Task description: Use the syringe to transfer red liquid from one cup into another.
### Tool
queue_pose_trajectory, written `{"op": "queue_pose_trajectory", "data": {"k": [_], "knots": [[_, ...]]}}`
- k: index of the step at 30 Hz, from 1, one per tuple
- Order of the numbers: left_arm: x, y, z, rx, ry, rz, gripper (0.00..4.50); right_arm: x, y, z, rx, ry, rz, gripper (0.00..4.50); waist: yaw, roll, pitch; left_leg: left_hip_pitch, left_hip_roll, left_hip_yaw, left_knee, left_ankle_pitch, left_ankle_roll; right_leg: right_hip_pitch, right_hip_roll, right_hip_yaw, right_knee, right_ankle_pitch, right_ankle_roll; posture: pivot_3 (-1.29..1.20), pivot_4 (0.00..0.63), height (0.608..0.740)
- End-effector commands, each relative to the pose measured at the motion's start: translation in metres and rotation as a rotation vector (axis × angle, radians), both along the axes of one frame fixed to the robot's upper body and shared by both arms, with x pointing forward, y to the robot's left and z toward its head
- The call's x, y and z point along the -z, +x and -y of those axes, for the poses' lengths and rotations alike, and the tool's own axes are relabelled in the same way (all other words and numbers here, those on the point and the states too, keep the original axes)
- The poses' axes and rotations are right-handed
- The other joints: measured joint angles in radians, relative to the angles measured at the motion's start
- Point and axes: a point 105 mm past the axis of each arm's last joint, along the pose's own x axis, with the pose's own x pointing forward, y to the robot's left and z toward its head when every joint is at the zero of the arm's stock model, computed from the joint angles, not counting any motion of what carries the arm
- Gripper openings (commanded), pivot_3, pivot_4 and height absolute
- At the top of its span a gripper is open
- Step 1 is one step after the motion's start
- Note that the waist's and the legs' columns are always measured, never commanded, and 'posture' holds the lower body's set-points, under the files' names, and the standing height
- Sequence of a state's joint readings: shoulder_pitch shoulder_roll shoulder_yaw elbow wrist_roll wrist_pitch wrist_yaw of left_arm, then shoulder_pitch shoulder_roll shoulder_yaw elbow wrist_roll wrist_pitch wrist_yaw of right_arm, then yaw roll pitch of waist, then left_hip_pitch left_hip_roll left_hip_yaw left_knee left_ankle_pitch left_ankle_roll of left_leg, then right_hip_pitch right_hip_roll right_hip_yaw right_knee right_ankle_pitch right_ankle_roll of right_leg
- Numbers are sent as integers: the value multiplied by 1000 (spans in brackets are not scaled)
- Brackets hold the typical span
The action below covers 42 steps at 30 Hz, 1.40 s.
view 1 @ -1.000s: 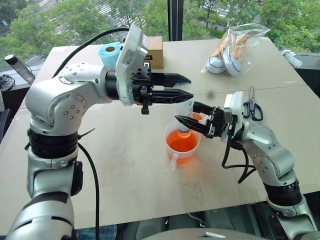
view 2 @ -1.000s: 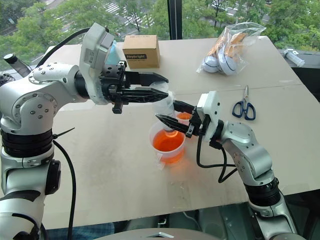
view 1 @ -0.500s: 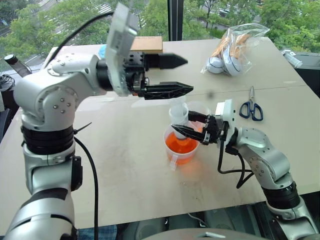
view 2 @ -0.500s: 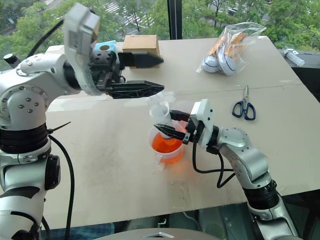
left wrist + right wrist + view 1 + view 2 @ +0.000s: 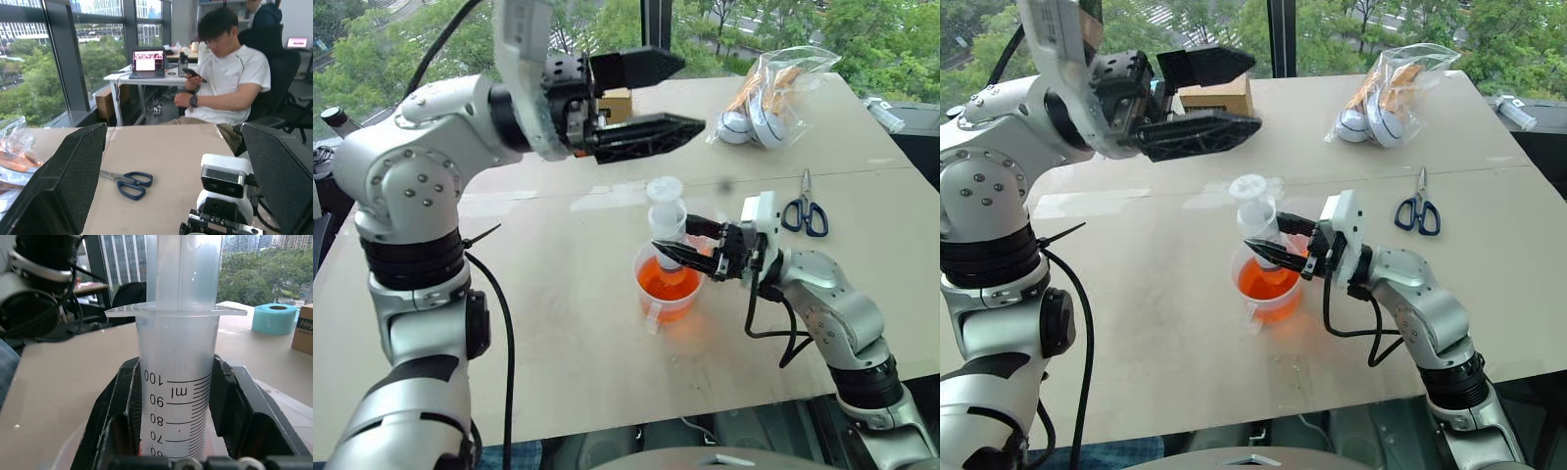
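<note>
The right pincer (image 5: 1271, 242) is clamping the stiff, light, slick syringe (image 5: 1258, 217) mid-barrel over the cup (image 5: 1268, 282); the left pincer (image 5: 656, 96), upper centre, is gaping empty.

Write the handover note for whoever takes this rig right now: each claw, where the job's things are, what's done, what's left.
Left claw: open, empty, raised above the table.
Right claw: shut on the syringe, holding its barrel upright over the cup of red liquid.
Done: syringe is gripped and positioned at the cup; plunger top stands free of the left claw.
Left: whether any liquid is drawn cannot be told; carry the syringe to the other cup and empty it.
</note>
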<state>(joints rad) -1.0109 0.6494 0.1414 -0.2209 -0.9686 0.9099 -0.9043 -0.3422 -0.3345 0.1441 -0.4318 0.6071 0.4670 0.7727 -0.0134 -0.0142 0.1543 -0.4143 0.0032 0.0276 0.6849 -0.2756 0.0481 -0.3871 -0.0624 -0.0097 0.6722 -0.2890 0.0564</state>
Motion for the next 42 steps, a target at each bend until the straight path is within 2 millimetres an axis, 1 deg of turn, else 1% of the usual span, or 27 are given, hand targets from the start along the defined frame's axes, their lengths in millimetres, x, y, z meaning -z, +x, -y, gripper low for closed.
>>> {"op": "queue_pose_trajectory", "data": {"k": [1,5,9,11,15,20,23,26,30,33,35,37,39,40,42], "knots": [[-18,-4,-5,-10,-62,40,4478,-33,-12,2,-47,80,70,1478,0,0,0,0,0,0,0,0,0,0,0,0,0,0,0,0,150,740],[-22,0,-7,-29,-90,40,4478,-52,-8,5,-42,145,56,1478,-1,0,0,0,0,0,0,0,0,0,0,0,0,0,0,0,150,740],[-24,2,-9,-40,-109,40,4478,-68,-5,9,-41,222,21,1478,-1,0,0,0,0,0,0,0,0,0,0,0,0,0,0,0,150,740],[-25,4,-11,-50,-115,43,4478,-72,-5,11,-41,240,11,1478,0,0,0,0,0,0,0,0,0,0,0,-1,0,0,0,0,150,740],[-27,12,-18,-92,-150,46,4478,-69,-7,13,-50,223,-6,1478,-1,0,0,0,0,0,0,0,0,0,0,-1,0,0,0,0,150,740],[-28,19,-20,-116,-169,52,4478,-59,-9,15,-51,170,-18,1478,-1,0,0,0,0,0,0,0,0,0,0,-1,0,0,0,0,150,740],[-27,22,-21,-120,-172,53,4478,-56,-8,16,-40,163,-18,1478,-1,0,0,0,0,0,0,0,0,0,0,0,0,0,0,0,150,740],[-27,24,-22,-126,-174,58,4478,-60,-8,15,-38,176,-11,1478,-1,0,0,0,0,0,0,0,0,0,0,0,0,0,0,0,150,740],[-26,25,-22,-127,-176,56,4478,-73,-8,20,-40,241,-12,1478,-1,0,0,0,0,0,0,0,0,0,0,0,0,0,0,0,150,740],[-23,27,-20,-123,-176,50,4478,-89,1,28,-10,309,-7,1478,-1,0,0,0,0,0,0,0,0,0,0,0,0,0,0,0,150,740],[-22,29,-18,-119,-179,49,4478,-96,7,31,6,329,-3,1478,-1,0,0,0,0,0,0,0,0,0,0,-1,0,0,0,0,150,740],[-23,29,-13,-101,-187,51,4478,-104,22,43,64,336,19,1478,-1,0,0,0,0,0,0,0,0,0,0,-1,0,0,0,0,150,740],[-24,29,-10,-88,-188,52,4478,-106,33,50,112,329,34,1478,2,0,0,0,0,0,0,0,0,0,0,-1,0,0,0,0,150,740],[-25,29,-8,-77,-192,49,4478,-103,42,53,163,310,48,1478,1,0,0,-1,0,0,0,0,0,0,0,-1,0,0,0,0,150,740],[-25,29,-5,-62,-193,46,4478,-98,54,56,223,276,64,1478,-1,0,0,-1,0,0,0,0,0,0,0,-1,1,0,0,0,150,740]]}}
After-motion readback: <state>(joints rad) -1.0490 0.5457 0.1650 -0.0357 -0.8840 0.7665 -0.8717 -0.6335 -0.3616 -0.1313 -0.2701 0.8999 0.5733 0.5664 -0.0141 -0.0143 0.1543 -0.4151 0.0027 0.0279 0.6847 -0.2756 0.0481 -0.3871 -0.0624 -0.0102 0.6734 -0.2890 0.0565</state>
